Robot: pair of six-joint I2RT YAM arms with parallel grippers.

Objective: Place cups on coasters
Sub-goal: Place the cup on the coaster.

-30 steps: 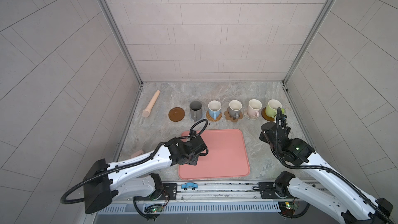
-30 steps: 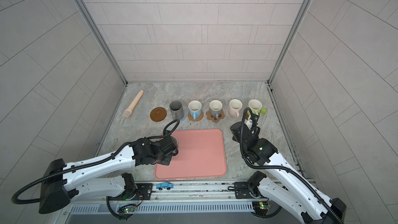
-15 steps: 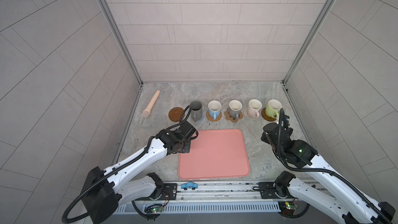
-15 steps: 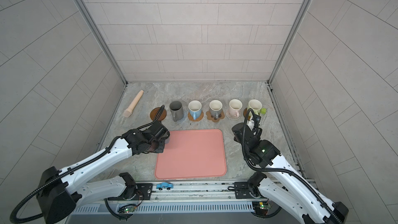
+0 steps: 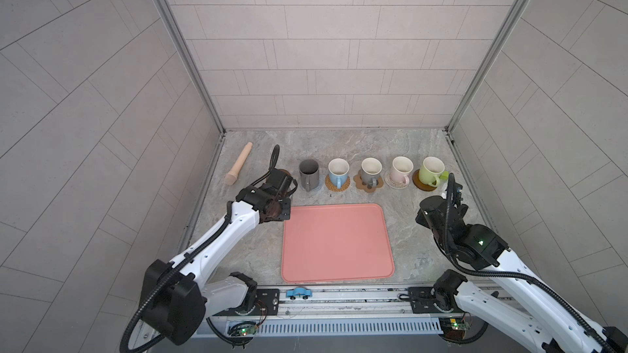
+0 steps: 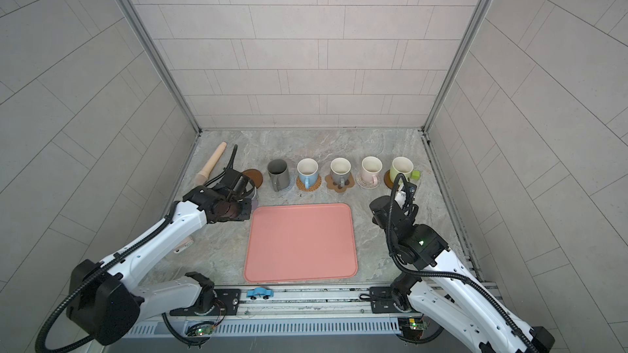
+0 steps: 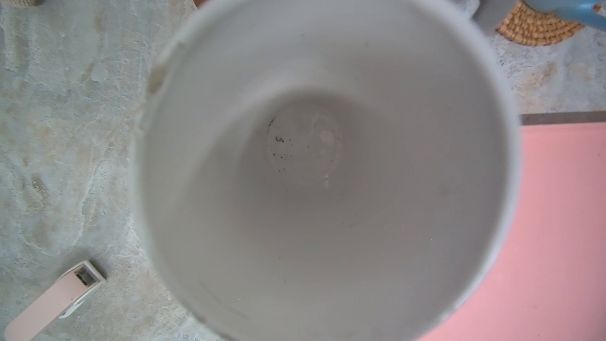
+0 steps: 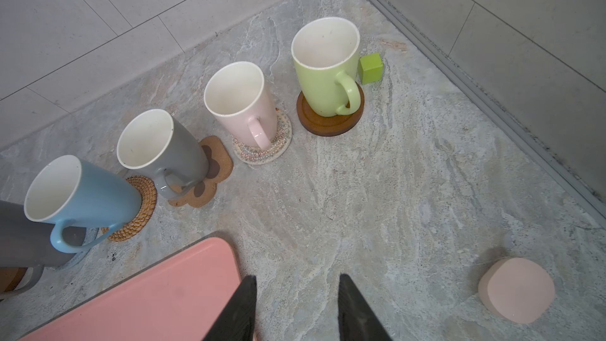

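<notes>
Marble desk, tiled booth. In both top views the bare wooden coaster lies just beyond the left arm, well apart from the right. Left wrist view: left jaws pressed together on the pale grey mug; coaster edge shows past its rim. Right wrist view: right jaws spread, empty.

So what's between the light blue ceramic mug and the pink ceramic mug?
A grey ceramic mug standing on a brown paw-shaped coaster, clearest in the right wrist view and also seen in both top views.
</notes>
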